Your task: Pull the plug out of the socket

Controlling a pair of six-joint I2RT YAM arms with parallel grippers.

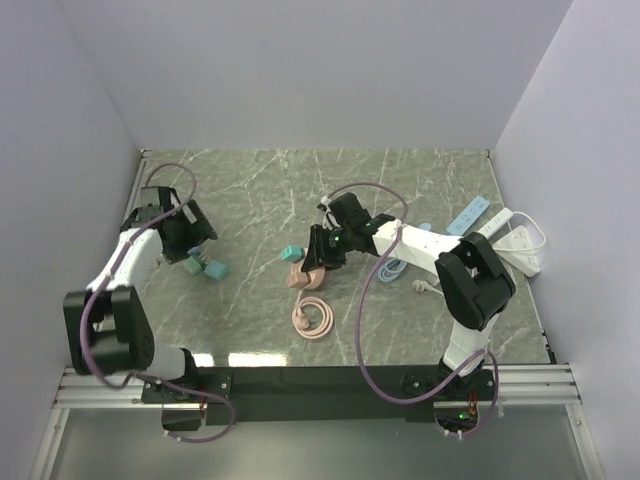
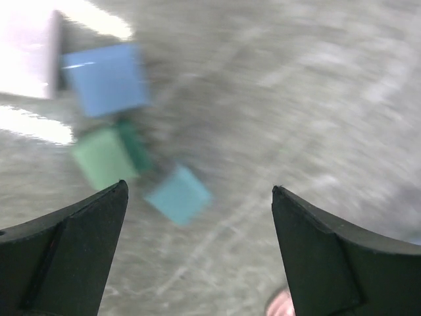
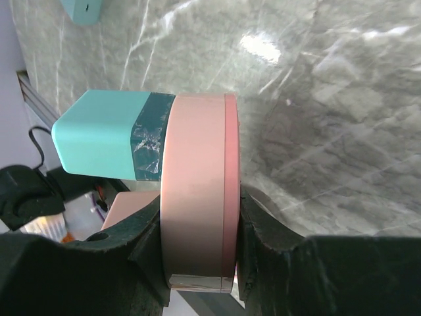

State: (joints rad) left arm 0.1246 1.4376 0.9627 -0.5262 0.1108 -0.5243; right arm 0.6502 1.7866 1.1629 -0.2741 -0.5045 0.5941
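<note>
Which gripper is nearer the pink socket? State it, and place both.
Right. The right gripper has its fingers shut on the pink socket, with the teal plug seated in it. The left gripper hangs open far to the socket's left, over the small blocks.

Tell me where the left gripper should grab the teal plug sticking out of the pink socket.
Grip the light teal rectangular plug body across its flat sides, bringing the open left gripper in from its free end; the right gripper clamps the pink socket.
</note>
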